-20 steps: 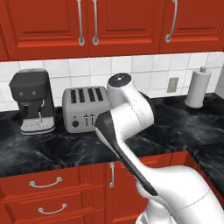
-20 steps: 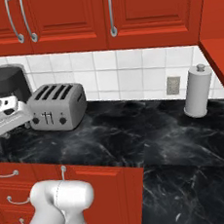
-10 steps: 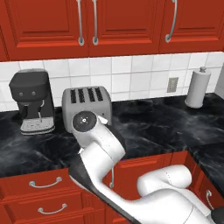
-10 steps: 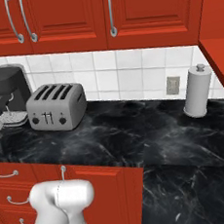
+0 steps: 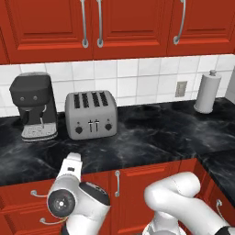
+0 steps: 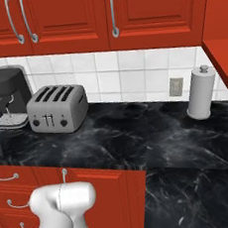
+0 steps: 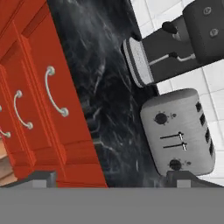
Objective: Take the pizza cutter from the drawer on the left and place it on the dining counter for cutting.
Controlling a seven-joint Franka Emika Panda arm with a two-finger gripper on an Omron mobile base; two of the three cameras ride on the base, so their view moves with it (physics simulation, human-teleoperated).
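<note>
Kitchen, red cabinets (image 5: pixel 55 23), black marble worktop (image 6: pixel 138 138), toaster (image 5: pixel 89 114), coffee machine (image 5: pixel 34 105)

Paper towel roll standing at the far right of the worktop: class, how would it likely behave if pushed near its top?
The paper towel roll stands tall on a narrow base, so it would probably tip rather than slide. Being round, it may roll along the black worktop once down. It looks light for its size.

Black worktop (image 5: pixel 151 137); toaster (image 5: pixel 90 114); coffee machine (image 5: pixel 35 106); paper-towel roll (image 5: pixel 207 92)
</note>
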